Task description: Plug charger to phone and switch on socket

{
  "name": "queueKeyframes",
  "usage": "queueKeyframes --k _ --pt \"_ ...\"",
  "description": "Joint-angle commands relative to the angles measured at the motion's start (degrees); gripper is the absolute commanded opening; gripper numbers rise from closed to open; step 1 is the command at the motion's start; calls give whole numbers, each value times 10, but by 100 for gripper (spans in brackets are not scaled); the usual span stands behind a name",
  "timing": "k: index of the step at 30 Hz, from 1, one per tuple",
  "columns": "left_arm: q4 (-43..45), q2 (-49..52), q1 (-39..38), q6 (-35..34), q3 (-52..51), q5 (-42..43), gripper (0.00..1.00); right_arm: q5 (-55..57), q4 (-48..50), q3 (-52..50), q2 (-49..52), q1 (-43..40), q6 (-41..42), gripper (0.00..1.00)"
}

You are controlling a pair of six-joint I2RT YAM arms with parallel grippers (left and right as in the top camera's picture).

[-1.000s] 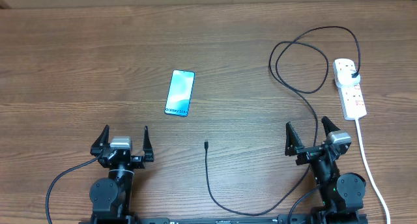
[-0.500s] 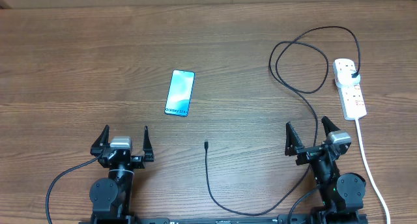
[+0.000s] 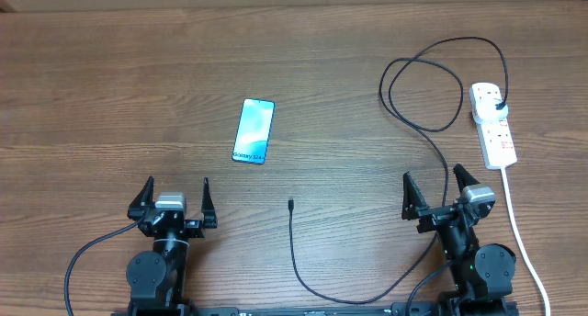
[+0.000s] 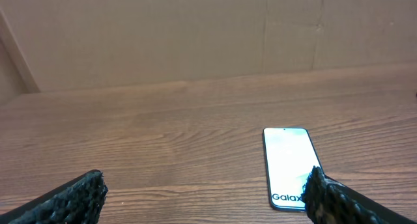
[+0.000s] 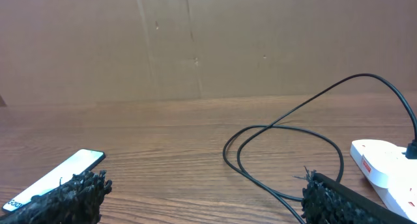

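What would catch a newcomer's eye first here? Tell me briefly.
The phone, with its light blue screen, lies alone left of the table's middle. The charger, a thin black cable, loops across the right half. Its free tip lies nearer the front edge than the phone and apart from it. Its plug sits in the white socket at the far right.

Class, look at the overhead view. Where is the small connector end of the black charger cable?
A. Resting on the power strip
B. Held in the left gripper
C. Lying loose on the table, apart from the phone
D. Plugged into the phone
C: the charger's connector tip lies on the bare wood of the table, nearer the robot than the phone and not touching it.
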Motion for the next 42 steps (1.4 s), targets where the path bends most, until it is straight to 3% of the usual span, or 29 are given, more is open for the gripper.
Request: queueKeyframes --k 1,42 --pt "1 -5 -3 9 -2 -1 100 7 3 -6 -6 -4 3 100" --pt "1 -5 -3 9 -2 -1 99 7 3 -6 -6 -34 3 100"
